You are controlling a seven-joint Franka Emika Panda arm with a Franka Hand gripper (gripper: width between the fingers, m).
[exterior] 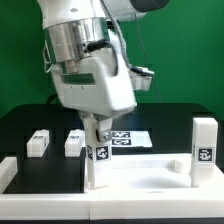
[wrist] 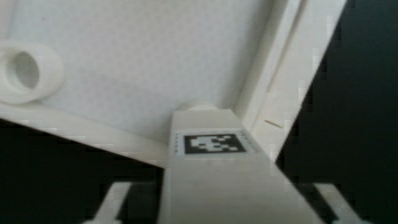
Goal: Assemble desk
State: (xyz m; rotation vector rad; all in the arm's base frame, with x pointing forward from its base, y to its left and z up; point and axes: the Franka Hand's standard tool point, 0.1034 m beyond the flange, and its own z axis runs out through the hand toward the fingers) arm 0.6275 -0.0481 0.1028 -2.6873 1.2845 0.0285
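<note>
The desk tabletop (exterior: 150, 172) lies upside down at the front of the black table, and its rimmed underside (wrist: 143, 80) fills the wrist view. One white tagged leg (exterior: 97, 152) stands upright at the tabletop's corner on the exterior view's left. It also shows in the wrist view (wrist: 222, 170), with a round hole (wrist: 18, 70) in the underside nearby. My gripper (wrist: 224, 203) straddles this leg from above. Each finger (wrist: 125, 203) presses against the leg. A second leg (exterior: 205, 146) stands at the corner on the exterior view's right.
Two more white legs (exterior: 38, 142) (exterior: 73, 143) lie on the black table behind the tabletop, at the exterior view's left. The marker board (exterior: 127, 139) lies flat behind the gripper. A green wall closes the back.
</note>
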